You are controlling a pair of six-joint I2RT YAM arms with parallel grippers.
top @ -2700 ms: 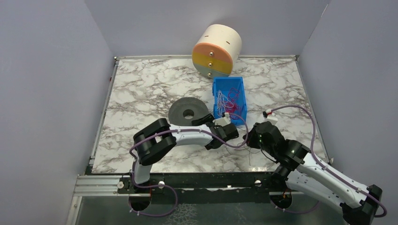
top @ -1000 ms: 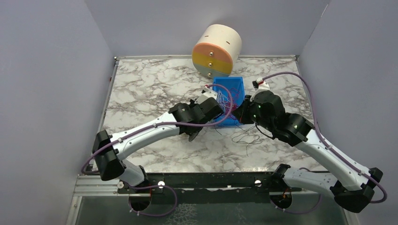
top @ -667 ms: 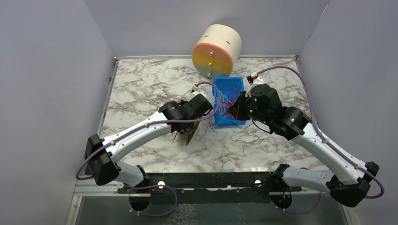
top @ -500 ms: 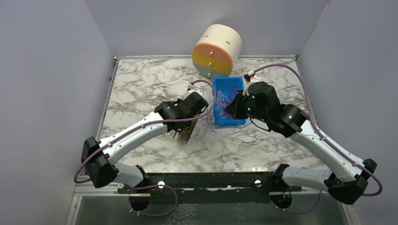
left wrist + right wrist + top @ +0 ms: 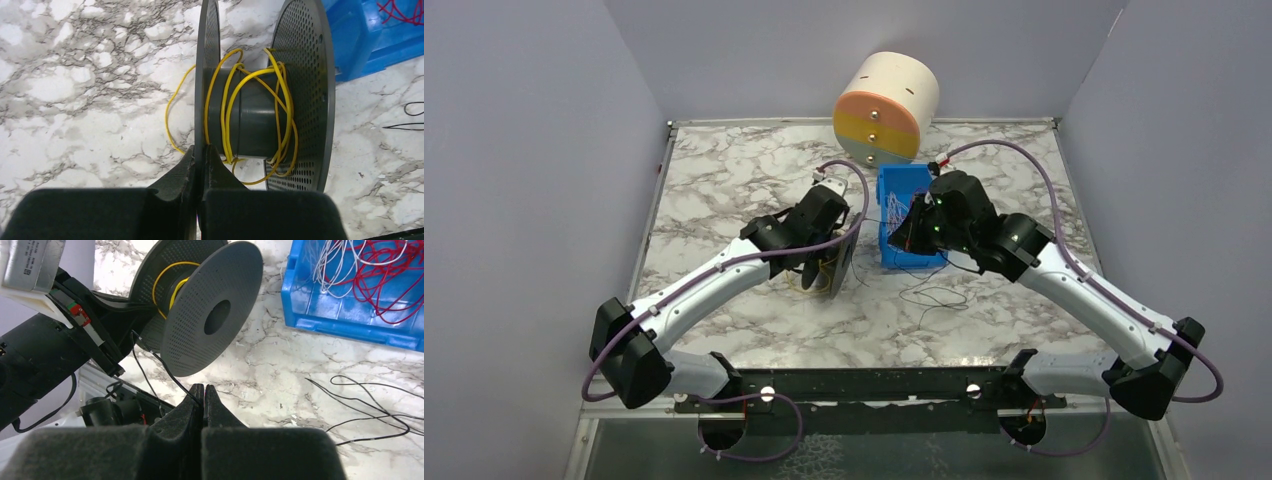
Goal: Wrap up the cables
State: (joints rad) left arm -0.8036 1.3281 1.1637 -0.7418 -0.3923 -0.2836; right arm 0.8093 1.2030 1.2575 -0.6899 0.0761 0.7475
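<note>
Pinching spool flange, left fingers clamped, arm outstretched beside blue bin; right fingers closed on dark cable; bare counter leftward.

I note open worktop at far left; spool, blue bin and striped drum block centre; dark cables litter front.

The dotted spool was dark grey, with a yellow cable and a black cable. The bin at two o'clock was blue, the table grey-veined white marble.
</note>
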